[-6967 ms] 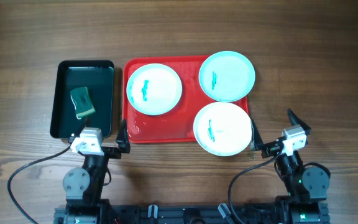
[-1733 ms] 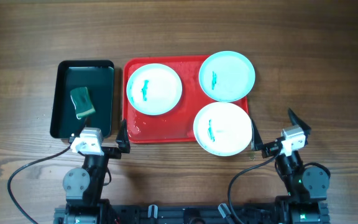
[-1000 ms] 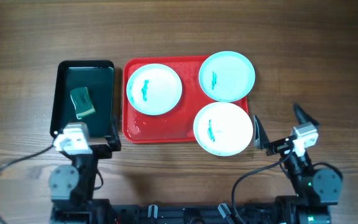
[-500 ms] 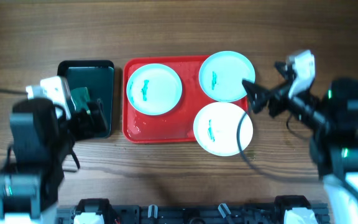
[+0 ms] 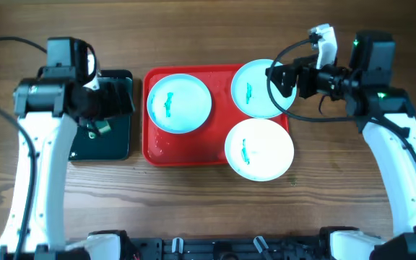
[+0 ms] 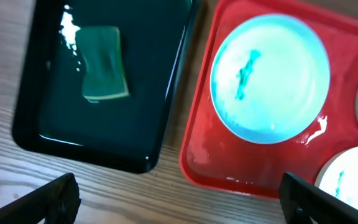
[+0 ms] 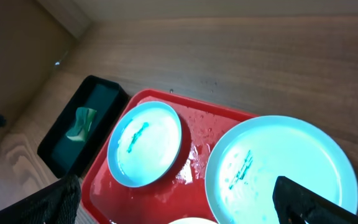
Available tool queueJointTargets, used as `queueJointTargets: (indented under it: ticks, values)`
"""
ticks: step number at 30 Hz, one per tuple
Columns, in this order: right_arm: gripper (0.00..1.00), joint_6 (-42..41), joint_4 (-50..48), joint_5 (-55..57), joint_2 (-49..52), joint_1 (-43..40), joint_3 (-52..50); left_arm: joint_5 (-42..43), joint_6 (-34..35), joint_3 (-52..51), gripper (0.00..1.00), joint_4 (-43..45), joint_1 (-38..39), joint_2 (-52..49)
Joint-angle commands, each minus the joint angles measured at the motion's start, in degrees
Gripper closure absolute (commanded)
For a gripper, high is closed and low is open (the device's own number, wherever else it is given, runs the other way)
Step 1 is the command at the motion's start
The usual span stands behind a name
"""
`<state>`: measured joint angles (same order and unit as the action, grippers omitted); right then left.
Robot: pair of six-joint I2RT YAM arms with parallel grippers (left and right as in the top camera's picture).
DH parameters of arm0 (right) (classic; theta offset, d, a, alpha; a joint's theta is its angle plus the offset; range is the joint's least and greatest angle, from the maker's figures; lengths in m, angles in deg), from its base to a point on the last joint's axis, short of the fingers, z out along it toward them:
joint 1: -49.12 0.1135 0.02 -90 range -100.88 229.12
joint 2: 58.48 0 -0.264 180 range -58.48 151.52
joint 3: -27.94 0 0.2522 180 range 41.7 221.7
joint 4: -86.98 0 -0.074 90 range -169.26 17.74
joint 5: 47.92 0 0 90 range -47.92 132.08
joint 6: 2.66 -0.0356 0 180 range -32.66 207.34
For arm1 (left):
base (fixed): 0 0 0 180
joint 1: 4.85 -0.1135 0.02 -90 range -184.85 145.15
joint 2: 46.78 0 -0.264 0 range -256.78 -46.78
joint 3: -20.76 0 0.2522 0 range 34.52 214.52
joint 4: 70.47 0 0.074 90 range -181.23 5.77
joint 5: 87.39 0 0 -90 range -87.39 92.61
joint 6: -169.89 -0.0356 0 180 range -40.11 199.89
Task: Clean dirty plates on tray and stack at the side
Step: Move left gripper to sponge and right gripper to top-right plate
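Plates, three, each streaked teal. Overhead: left plate [image 5: 179,102] sits wholly inside red tray [image 5: 193,150]; far-right plate [image 5: 263,88] and near-right plate [image 5: 258,149] both overhang its right edge. Just left of it, black tray [image 5: 118,144] on wooden worktop [image 5: 208,29]. Left wrist: green sponge [image 6: 104,71] lies flat in black tray, left plate across the two rims from it; left tool [image 6: 178,182] released, fingers spread wide. Right wrist: far-right plate closest, left plate beyond it on wet red tray; right tool [image 7: 176,182] likewise released, fingers wide apart.
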<state>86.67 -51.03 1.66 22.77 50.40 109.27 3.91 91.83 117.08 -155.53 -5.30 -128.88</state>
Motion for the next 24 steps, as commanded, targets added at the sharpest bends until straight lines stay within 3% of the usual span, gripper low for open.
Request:
queueJointTargets:
  ticks: [1,10,18,24]
  values:
    - [0.0,-2.73,-0.11,4.0,0.74,3.91,1.44,2.27,0.74,0.7,0.0,-0.28,-0.33,-1.49]
    - [0.05,-7.06,6.43,19.89,5.11,14.21,7.8,-0.35,7.87,0.76,0.0,-1.49,-7.93,-1.36]
    - [0.11,-7.98,20.96,20.9,19.56,15.65,24.96,-0.35,7.8,0.76,0.05,-0.7,-10.6,0.04]
    - [0.18,-8.35,22.34,20.94,23.21,15.65,26.08,-0.55,7.85,0.76,0.09,0.0,-10.6,0.13]
